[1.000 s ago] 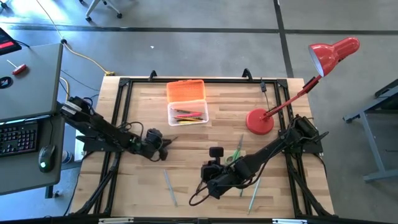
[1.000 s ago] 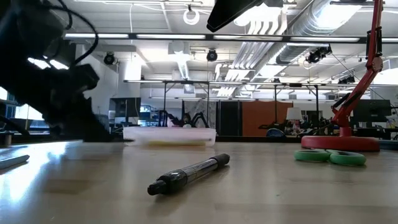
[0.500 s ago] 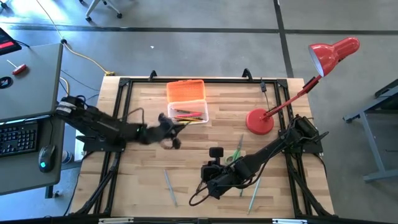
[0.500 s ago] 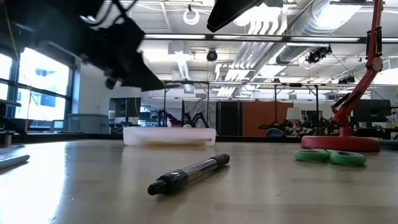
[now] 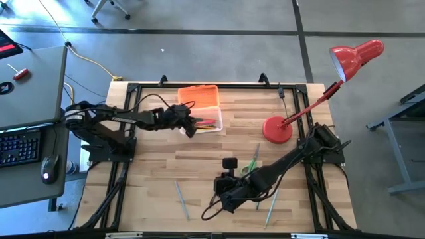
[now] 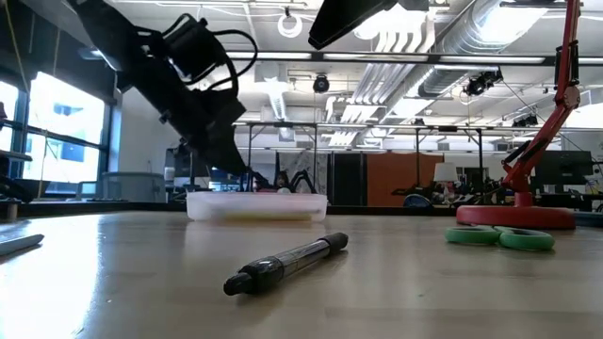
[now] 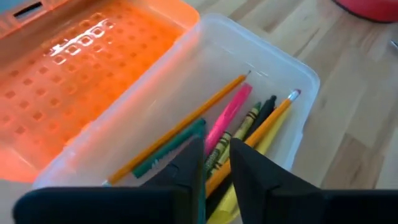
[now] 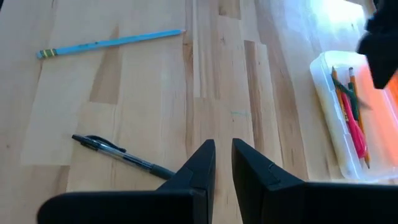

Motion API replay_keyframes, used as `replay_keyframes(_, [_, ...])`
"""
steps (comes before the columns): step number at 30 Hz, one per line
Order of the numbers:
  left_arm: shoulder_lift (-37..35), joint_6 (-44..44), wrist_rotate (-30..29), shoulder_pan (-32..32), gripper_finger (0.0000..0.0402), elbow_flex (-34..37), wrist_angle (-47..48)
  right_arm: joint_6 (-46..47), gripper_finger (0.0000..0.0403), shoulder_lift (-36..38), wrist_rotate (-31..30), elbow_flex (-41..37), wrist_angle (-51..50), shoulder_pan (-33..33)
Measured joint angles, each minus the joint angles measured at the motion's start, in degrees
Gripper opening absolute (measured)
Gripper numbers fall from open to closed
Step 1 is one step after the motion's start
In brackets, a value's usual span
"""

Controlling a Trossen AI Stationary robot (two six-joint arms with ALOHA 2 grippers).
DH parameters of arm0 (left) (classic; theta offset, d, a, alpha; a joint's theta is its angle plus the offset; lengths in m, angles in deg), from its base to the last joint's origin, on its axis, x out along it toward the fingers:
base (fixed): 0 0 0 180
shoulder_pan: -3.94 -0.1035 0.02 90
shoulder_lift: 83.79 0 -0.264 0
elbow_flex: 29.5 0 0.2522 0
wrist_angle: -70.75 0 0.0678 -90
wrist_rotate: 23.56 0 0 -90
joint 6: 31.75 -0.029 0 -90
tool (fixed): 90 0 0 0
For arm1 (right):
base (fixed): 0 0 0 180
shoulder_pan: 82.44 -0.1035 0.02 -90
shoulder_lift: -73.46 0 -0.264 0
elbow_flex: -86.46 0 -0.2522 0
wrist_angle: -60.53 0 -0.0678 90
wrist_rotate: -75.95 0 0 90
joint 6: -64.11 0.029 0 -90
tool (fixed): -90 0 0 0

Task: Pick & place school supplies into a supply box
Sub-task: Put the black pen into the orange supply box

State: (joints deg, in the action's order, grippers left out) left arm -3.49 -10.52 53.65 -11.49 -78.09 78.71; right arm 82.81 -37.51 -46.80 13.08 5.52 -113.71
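A robotics lab or open workshop hall. Shown by a wooden table [image 5: 219, 179] in a black metal frame carrying two dark robot arms, on a bare grey concrete floor [image 5: 199, 40]. At 9 o'clock of the table, a grey desk [image 5: 30, 86] with a keyboard [image 5: 20, 147] and a mouse [image 5: 47, 167]. Beyond the table in the low view: exposed ceiling ducts [image 6: 471, 38], strip lights, large windows [image 6: 66, 141], more black frames and equipment.
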Motion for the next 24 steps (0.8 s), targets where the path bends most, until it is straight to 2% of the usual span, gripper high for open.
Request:
replay_keyframes(3, [0.64,0.0,-0.05,0.04,0.0126,-0.08,-0.52,-4.26,0.0032,-2.05,3.07,0.0,2.46,0.02])
replay_keyframes(8, [0.62,0.69,0.87,0.05,0.0141,-0.04,-0.81,-15.76,0.0032,-7.78,12.16,0.0,11.68,0.15])
replay_keyframes(12, [0.62,1.51,1.84,0.06,0.0141,-0.04,-0.72,-26.07,0.0032,-10.94,22.93,0.0,19.75,0.22])
replay_keyframes(15, [0.62,1.55,3.13,0.05,0.0138,-0.04,-0.71,-29.47,0.0032,-11.46,29.99,0.0,19.93,0.67])
replay_keyframes(18, [0.62,1.55,4.15,0.06,0.0139,-0.04,-0.7,-29.34,0.0032,-11.5,32.81,0.0,18.11,1.85])
replay_keyframes(24, [0.6,1.77,4.85,0.07,0.014,-0.04,-0.68,-27.25,0.0032,-11.39,33.35,-3.71,17.13,4.64])
